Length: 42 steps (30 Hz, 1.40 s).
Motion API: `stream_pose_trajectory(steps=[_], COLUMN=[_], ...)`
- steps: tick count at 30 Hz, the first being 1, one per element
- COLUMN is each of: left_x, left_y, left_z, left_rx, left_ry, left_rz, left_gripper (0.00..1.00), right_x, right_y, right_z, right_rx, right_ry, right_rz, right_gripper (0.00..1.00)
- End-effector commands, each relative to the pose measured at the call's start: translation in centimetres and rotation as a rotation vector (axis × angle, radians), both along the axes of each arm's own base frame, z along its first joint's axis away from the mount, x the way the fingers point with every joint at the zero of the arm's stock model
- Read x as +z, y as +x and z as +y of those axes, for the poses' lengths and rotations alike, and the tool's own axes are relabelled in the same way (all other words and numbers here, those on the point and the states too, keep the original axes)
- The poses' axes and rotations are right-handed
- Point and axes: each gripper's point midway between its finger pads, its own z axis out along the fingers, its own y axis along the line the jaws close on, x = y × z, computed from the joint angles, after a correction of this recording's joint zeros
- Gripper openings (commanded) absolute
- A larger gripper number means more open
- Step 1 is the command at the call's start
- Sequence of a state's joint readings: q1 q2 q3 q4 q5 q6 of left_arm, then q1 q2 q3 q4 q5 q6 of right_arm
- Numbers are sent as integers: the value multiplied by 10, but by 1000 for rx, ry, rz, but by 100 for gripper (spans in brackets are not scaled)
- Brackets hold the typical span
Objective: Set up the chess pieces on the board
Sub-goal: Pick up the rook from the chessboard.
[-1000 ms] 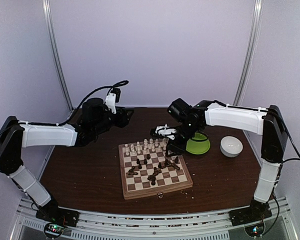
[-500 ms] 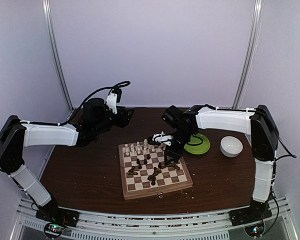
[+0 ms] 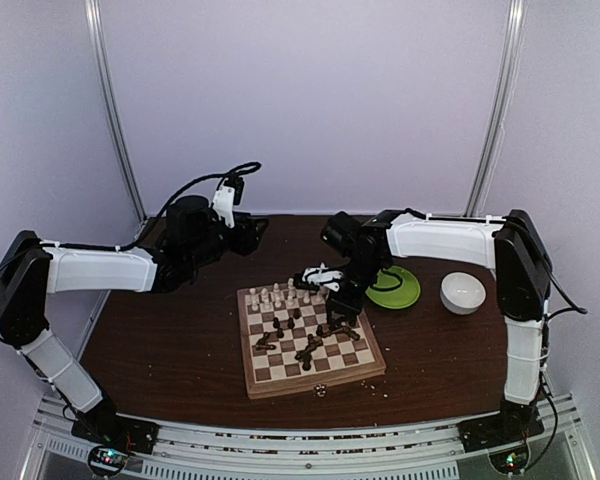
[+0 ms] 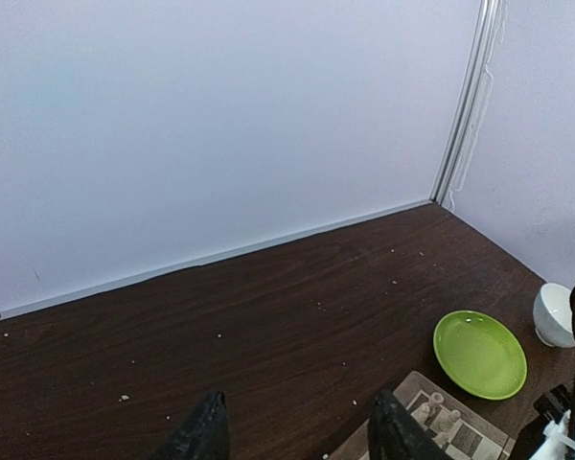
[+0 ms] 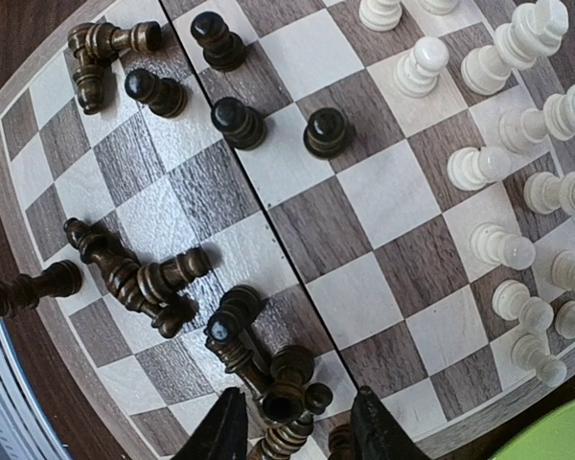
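Top view: the board (image 3: 315, 384) lies ahead of me. Pale pieces (image 3: 280, 296) stand along its 12 o'clock edge, and dark pieces (image 3: 308, 346) lie toppled across its middle. My right gripper (image 3: 340, 300) hangs over the 2 o'clock corner. The left gripper (image 3: 248, 233) sits well apart at 10 o'clock.

Left wrist: jaws half open, empty.

Right wrist: jaws part open, straddling a few fallen dark pieces, gripping nothing. They look light, hard, smooth and prone to roll, so I'd pinch one across its narrow stem.
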<state>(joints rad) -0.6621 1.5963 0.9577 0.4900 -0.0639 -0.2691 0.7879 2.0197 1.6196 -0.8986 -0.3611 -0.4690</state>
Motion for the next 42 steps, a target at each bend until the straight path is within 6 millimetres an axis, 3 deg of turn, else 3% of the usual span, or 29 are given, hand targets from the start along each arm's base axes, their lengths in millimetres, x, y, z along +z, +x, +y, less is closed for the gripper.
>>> stream_pose_trajectory(steps=[1, 9, 18, 29, 35, 42], left_x=[16, 15, 14, 12, 12, 11], left_y=[5, 5, 5, 6, 6, 5], left_z=[-6, -8, -10, -12, -13, -14], left_rx=[-11, -18, -21, -27, -28, -27], left_ry=[-16, -10, -2, 1, 5, 9], left_rz=[-47, -45, -42, -40, -39, -38], left_gripper=[51, 51, 51, 51, 51, 51], right_x=[1, -9, -6, 32, 38, 52], right_y=[-5, 1, 4, 2, -6, -20], right_z=[2, 0, 2, 7, 5, -17], right_rx=[14, -8, -16, -10, 6, 21], right_ry=[-1, -34, -29, 66, 86, 77], right_rz=[20, 11, 2, -48, -38, -88], right_gripper=[37, 27, 12, 5, 5, 5])
